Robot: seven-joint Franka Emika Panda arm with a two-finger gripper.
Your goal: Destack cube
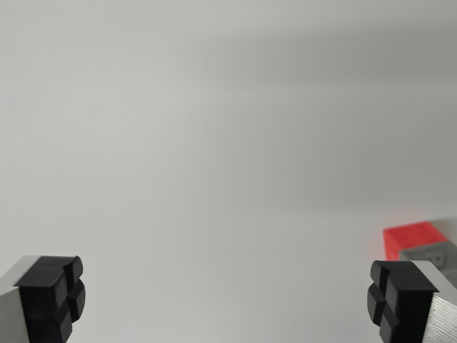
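Hovering spread wide and empty, gripper (225, 300) with black ribbed rubber fingertips (51, 294) on brushed metal, smooth pale grey table (214, 143), red cube (412, 239) at the wrist view's lower right, grey block (437, 255) touching it

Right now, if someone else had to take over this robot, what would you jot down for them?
Gripper: open, jaws wide apart, holding nothing; only the black finger pads show, at the bottom corners.
Cubes: a red cube peeks in at the wrist view's right edge, just above the right pad, with a grey block against it. Whether one sits on the other cannot be told from here.
Surface: plain white, nothing else in sight.
Done: no sign of a grasp.
Left: probably centre over the cubes, then lift the top one off.
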